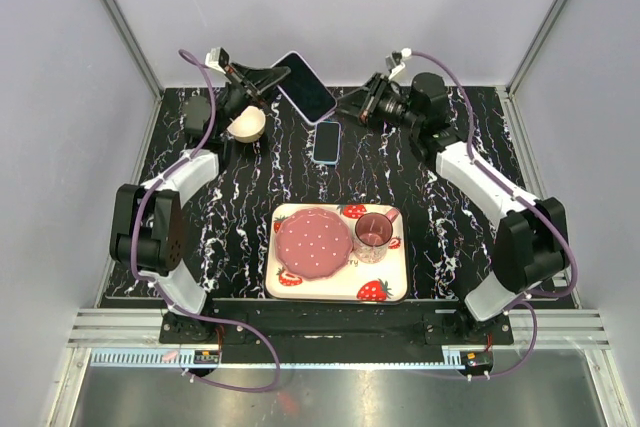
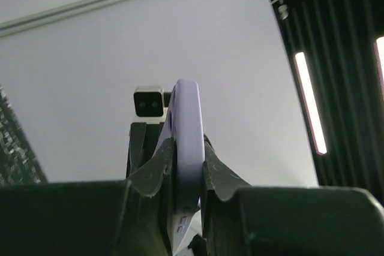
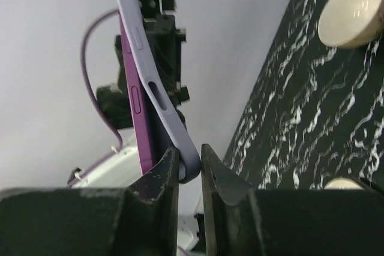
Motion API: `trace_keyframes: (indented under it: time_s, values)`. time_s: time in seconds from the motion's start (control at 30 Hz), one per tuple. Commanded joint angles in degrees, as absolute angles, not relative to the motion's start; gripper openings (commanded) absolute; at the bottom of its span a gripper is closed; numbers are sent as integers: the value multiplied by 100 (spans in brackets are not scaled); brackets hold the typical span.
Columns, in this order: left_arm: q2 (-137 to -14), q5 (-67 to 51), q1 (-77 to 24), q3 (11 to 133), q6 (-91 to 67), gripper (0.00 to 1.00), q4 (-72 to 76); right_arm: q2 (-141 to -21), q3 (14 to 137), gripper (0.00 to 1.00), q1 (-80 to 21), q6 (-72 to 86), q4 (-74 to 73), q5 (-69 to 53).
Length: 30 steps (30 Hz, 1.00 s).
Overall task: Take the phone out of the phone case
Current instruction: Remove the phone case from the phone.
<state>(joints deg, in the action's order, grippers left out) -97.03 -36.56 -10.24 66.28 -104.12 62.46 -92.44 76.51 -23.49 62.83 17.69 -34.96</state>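
Observation:
A purple phone in a soft lilac case is held up in the air at the back of the table. My left gripper is shut on its left end; the lilac edge stands clamped between my fingers. My right gripper is shut on the case's lower corner, and there the case bends away from the phone's side. A light sky-blue phone lies flat on the table below, apart from both grippers.
A cream bowl sits under the left gripper and also shows in the right wrist view. A strawberry-print tray at the front middle holds a pink plate and a glass cup. White walls enclose the table.

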Motion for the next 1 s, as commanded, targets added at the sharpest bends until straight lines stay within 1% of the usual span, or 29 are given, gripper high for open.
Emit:
trace_keyframes:
  time_s: [0.0, 0.03, 0.13, 0.23, 0.27, 0.47, 0.57, 0.63, 0.77, 0.97]
  values:
    - [-8736, -4526, -1485, 6698, -11022, 0, 8103, -9606, 7015, 24, -2803, 5739, 939, -4297]
    - [-8728, -4535, -1511, 6680, -10978, 0, 8086, -9606, 6953, 27, -2821, 5791, 1106, -4350]
    - [-8798, -4614, -1625, 6706, -10873, 0, 8069, -9650, 6759, 30, -2874, 6125, 1747, -4412]
    - [-8885, -4667, -1722, 6645, -10802, 0, 8059, -9729, 6557, 33, -2874, 6652, 2643, -4430]
    - [-8912, -4658, -1740, 6566, -10819, 0, 8094, -9764, 6513, 36, -2874, 6932, 3115, -4404]
    - [-9140, -4658, -1872, 6407, -10855, 0, 8253, -10335, 6635, 39, -2918, 7960, 4619, -4587]
    - [-9202, -4842, -1907, 6433, -10828, 0, 8183, -10564, 6767, 39, -2909, 8270, 5017, -4772]
    - [-9211, -5000, -1933, 6460, -10680, 0, 7903, -10538, 6820, 38, -2918, 8174, 4888, -4790]
    - [-9185, -5500, -2004, 6539, -10205, 0, 7094, -10319, 6995, 37, -2892, 7385, 3696, -4597]
    - [-9123, -5941, -2338, 6785, -9203, 0, 5635, -10222, 7462, 38, -2628, 7084, 3138, -4527]
